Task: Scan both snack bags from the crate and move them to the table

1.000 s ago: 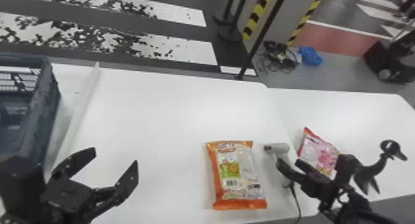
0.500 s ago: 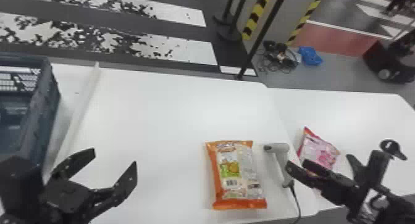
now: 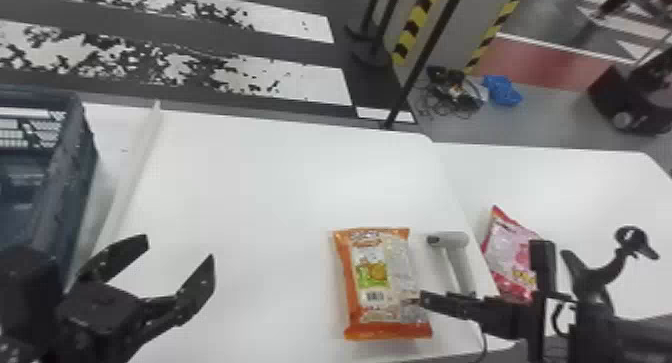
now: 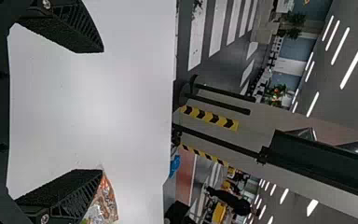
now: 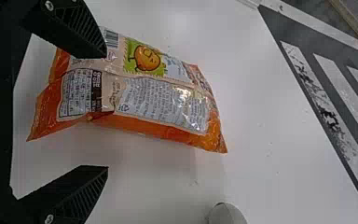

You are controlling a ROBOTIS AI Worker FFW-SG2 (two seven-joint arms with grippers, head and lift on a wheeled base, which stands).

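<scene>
Head view: right gripper (image 3: 425, 299), jaws wide, nearer the orange snack bag (image 3: 372, 274) than before.

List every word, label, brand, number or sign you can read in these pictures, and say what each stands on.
No text can be read for certain.
Orange snack bag: panels of print and a barcode, lettering too small to read.
Pink snack bag: print too blurred to read.
Yellow-and-black tape: warning stripes, no words seen.
</scene>
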